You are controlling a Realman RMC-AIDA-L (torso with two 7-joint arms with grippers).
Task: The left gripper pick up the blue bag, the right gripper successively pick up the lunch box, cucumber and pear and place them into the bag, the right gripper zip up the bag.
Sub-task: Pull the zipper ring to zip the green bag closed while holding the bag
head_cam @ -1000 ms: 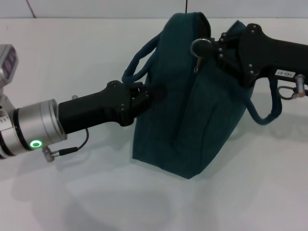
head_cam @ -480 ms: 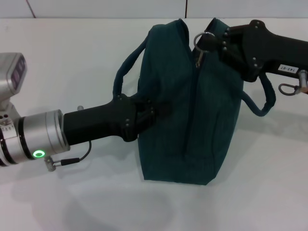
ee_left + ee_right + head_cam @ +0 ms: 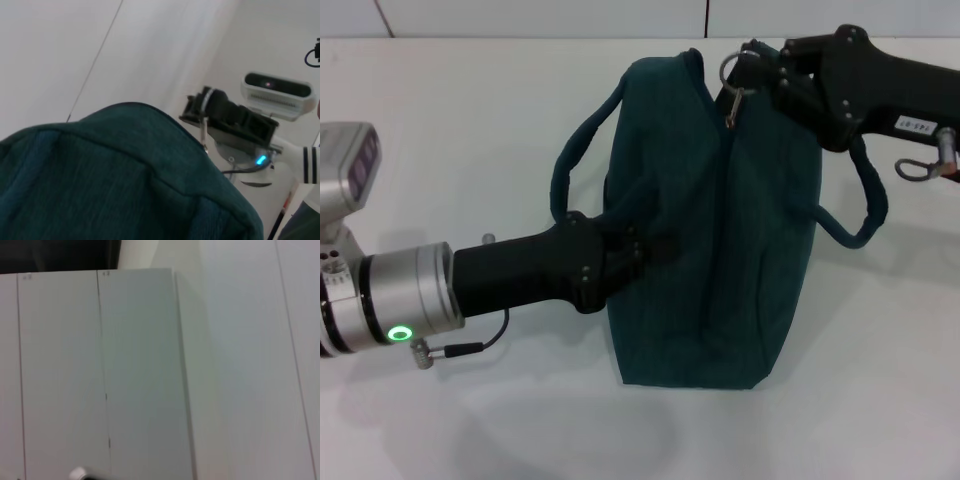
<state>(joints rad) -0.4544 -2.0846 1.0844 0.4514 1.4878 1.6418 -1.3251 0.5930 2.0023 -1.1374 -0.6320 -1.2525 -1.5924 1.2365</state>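
Note:
The blue bag (image 3: 720,250) stands on the white table with its top partly open. One loop handle (image 3: 575,165) arches on its left side and the other (image 3: 865,215) hangs on its right. My left gripper (image 3: 638,248) is shut on the bag's left side wall, below the left handle. My right gripper (image 3: 752,62) is at the far top end of the bag, shut on the zipper's ring pull (image 3: 731,72). In the left wrist view the bag's fabric (image 3: 110,175) fills the foreground, with the right gripper (image 3: 200,107) and the ring beyond it. The lunch box, cucumber and pear are out of view.
The white table (image 3: 470,120) lies bare around the bag in the head view. The right wrist view shows only white wall panels (image 3: 140,375). The robot's right wrist camera (image 3: 275,92) shows behind the bag in the left wrist view.
The right gripper has carried the ring pull farther back along the top of the bag. The bag has swung round to stand squarer. The left arm has shifted slightly nearer.

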